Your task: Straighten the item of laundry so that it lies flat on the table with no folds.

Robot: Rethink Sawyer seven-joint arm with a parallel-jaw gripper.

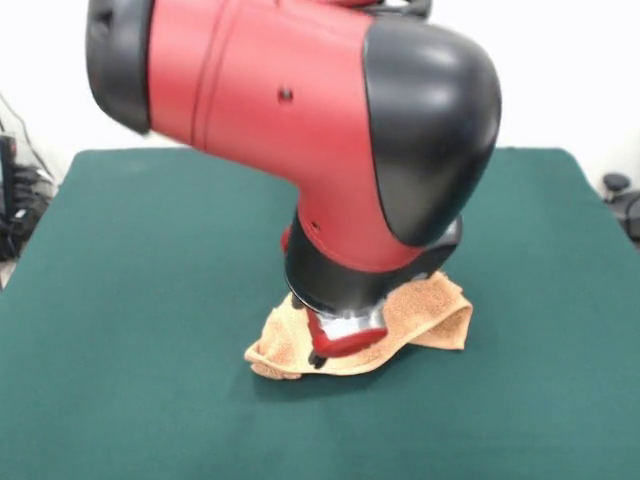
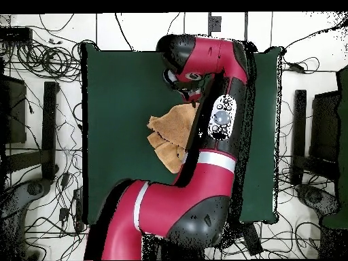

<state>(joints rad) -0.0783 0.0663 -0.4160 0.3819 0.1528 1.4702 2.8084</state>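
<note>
The orange-tan towel [image 1: 425, 310] lies crumpled and folded on the dark green table [image 1: 120, 300], a little right of its middle in the front view. My gripper [image 1: 335, 342] is down on the towel's middle, and the cloth bunches up around it. The arm's red and black wrist hides the top of the towel. In the overhead view the towel [image 2: 168, 132] shows as a folded bundle beside the arm, on the table [image 2: 115, 102]. The gripper [image 2: 192, 95] sits at the towel's upper right corner there, mostly hidden by the wrist.
The red arm [image 2: 204, 170] crosses the table from the base at the picture's bottom in the overhead view. Cables and black stands [image 2: 47, 122] lie on the floor around the table. Dark gear [image 1: 620, 200] sits past the table's right edge in the front view.
</note>
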